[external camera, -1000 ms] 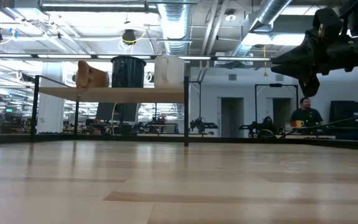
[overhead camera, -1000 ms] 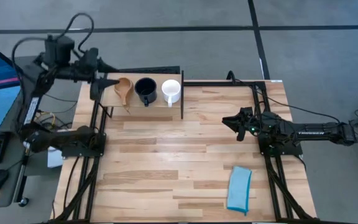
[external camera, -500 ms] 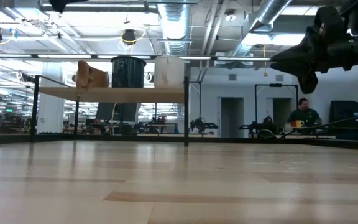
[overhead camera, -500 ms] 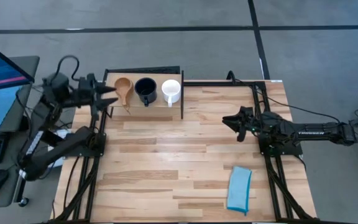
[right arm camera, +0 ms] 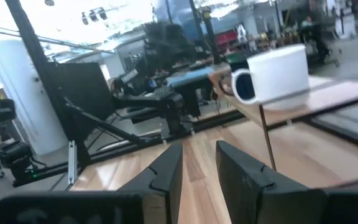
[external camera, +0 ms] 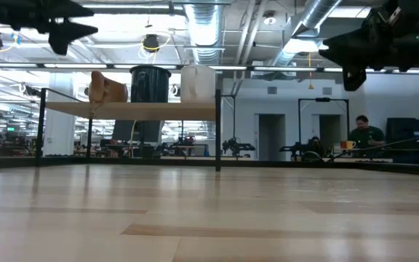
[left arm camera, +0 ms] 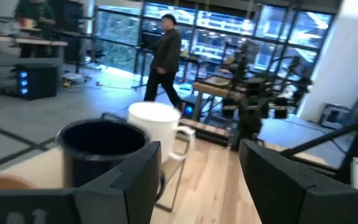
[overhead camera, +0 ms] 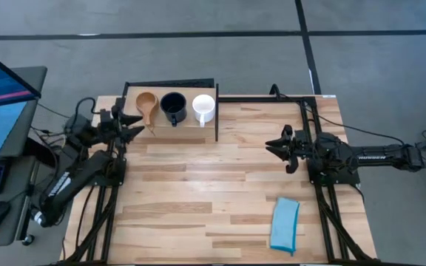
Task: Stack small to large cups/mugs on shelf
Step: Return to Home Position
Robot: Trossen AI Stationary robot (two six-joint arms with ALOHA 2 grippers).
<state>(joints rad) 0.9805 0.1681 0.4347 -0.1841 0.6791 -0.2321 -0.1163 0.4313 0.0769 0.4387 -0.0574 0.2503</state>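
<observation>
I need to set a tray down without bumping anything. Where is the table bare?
Bare: the middle of the table, between shelf, left gripper, right gripper and blue cloth. Crowded: the shelf, lined with wooden cup, dark mug, white mug.

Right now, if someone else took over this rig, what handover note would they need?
Left gripper: open, empty, beside the left end of the shelf.
Right gripper: open, empty, over the right part of the tabletop, away from the shelf.
On the shelf, side by side in a row: wooden cup, dark mug, white mug.
Done: all three are on the shelf; no cup is on the tabletop.
Left: bring both arms to rest. The blue cloth lies on the right side of the tabletop.
</observation>
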